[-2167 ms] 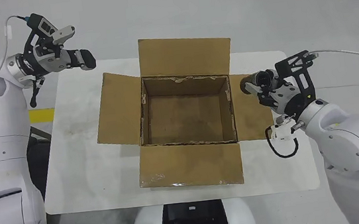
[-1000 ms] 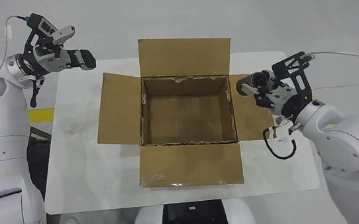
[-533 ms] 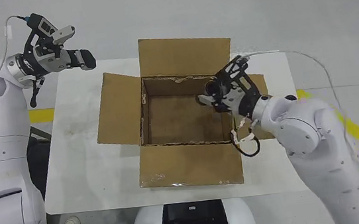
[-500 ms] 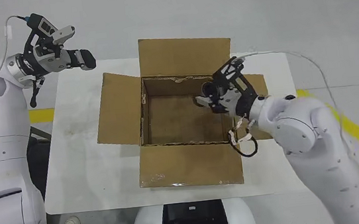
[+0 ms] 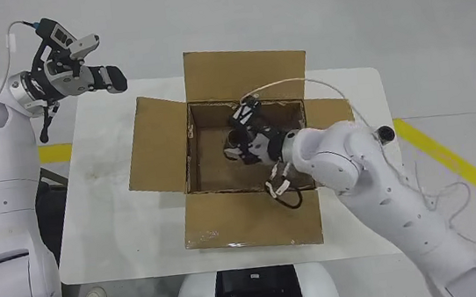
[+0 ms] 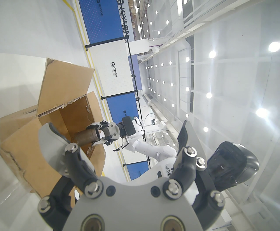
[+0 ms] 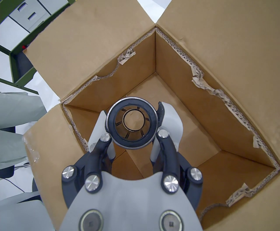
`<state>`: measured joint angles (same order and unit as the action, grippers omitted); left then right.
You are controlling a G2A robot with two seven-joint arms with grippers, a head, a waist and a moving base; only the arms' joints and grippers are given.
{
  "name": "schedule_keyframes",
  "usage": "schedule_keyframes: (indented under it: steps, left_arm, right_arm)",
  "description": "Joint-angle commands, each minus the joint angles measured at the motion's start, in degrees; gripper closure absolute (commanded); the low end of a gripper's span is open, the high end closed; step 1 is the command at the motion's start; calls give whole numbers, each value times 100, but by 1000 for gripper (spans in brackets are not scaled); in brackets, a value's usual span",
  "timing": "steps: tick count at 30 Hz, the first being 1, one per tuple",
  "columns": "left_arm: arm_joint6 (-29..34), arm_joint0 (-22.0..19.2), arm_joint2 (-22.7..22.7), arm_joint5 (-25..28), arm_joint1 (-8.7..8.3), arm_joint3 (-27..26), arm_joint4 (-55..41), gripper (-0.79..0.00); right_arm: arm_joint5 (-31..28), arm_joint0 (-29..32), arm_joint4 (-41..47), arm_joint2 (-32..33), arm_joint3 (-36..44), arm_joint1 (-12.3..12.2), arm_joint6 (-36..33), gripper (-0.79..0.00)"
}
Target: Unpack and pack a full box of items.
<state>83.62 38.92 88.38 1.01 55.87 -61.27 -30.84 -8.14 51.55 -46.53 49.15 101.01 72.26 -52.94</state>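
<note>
Box [image 5: 253, 219] sits in the middle of the white table [image 5: 104, 217] with its flaps folded out. From the top we see our right gripper [image 5: 239, 144] inside the opening, near the middle. Our left gripper [image 5: 111, 78] hangs by the table's back left corner, well apart from the box.

From the left wrist we see that gripper's two fingers [image 6: 52, 140] spread wide with nothing between them. Farther off, the right gripper holds a short brown metal tube [image 6: 86, 136] at the box's rim.

From the right wrist we look straight through the tube. It is hollow, with a black ring at the near end. The white fingers squeeze it from both sides, and the box floor is under it.

We think the step now is putting this tube into the box. To do it well, we should go down slowly until it touches the floor, and stay off the torn walls. A spot near a corner leaves room for more things. We should let go only when it rests, because a round tube may roll.
</note>
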Motion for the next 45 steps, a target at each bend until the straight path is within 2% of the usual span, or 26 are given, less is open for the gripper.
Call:
schedule_keyframes:
  steps: [1, 10, 17, 27, 39, 40, 43, 45]
  left_arm:
    - [0, 0, 0, 0, 0, 0, 0, -785]
    - [0, 0, 0, 0, 0, 0, 0, -785]
    - [0, 0, 0, 0, 0, 0, 0, -785]
    - [0, 0, 0, 0, 0, 0, 0, -785]
    - [0, 0, 0, 0, 0, 0, 0, -785]
    - [0, 0, 0, 0, 0, 0, 0, -785]
    - [0, 0, 0, 0, 0, 0, 0, -785]
    - [0, 0, 0, 0, 0, 0, 0, -785]
  right_arm:
    - [54, -157, -14, -167, -161, 58, 55, 0]
    - [226, -758, -164, -902, -1040, 355, 140, 0]
    - [340, -1029, -270, -1218, -1640, 549, 245, 0]
    - [407, -1138, -419, -1467, -2268, 749, 388, 0]
    - [419, -1115, -545, -1538, -2610, 907, 531, 0]
    - [418, -1116, -559, -1541, -2632, 919, 529, -6]
    - [416, -1112, -587, -1545, -2697, 951, 522, -108]
    - [411, -1111, -614, -1542, -2724, 971, 521, -139]
